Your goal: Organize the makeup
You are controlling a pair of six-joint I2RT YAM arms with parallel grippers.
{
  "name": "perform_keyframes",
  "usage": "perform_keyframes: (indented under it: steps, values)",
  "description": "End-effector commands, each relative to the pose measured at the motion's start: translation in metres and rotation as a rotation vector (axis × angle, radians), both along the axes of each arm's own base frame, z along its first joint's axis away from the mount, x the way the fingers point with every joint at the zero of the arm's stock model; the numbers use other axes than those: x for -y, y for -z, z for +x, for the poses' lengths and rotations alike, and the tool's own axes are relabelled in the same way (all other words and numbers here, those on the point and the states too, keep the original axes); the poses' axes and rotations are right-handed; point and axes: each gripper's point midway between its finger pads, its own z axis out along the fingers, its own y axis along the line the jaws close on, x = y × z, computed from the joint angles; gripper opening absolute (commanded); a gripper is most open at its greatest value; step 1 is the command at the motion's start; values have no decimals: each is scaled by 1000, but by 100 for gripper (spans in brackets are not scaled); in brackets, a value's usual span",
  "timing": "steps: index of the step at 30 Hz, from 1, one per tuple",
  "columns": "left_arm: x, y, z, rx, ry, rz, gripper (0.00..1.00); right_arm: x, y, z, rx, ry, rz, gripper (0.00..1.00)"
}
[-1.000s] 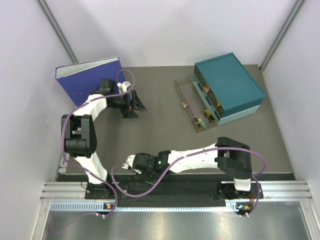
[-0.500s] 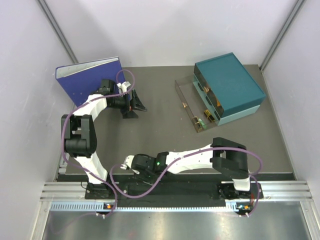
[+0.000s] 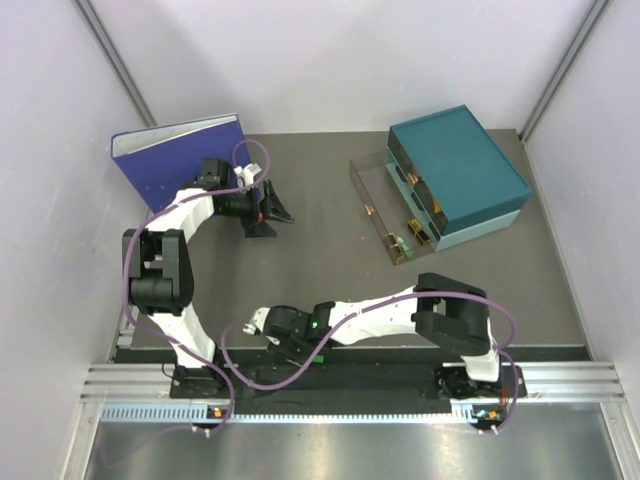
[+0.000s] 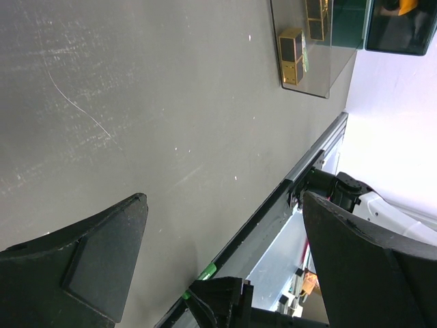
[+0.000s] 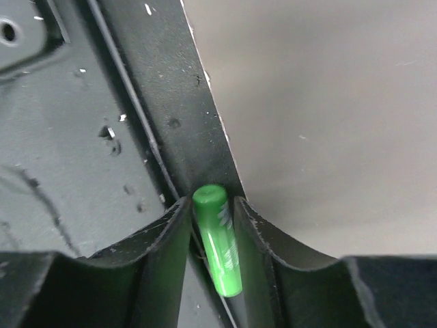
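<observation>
Right arm: my jaws are open around a green capsule (image 5: 217, 249), one finger on each side, not yet gripping it, at the near edge of the surface (image 3: 320, 240), left of centre (the black mounting rail (image 5: 82, 137) lies directly beneath). Left arm: my jaws stand wide apart with nothing between them, at far left near the blue binder (image 3: 170, 160). Gold-and-black cases (image 4: 292, 56) lie in the clear drawer (image 3: 368, 190) projecting from the teal box (image 3: 460, 165), far right.
</observation>
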Motion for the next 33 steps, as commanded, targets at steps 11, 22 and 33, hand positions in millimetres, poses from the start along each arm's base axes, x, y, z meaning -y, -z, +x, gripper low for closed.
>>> perform_keyframes:
  steps: [11, 22, 33]
  values:
    - [0, -13, 4, 30, 11, 5, 99, 80, 48, 50, 160, 57, -337, 21]
    - [0, -23, 19, 49, 2, 6, 99, 64, -4, 53, 179, 7, -232, 0]
    - [4, -21, 44, 35, 15, -22, 99, 42, -197, 129, 262, 174, 188, 0]
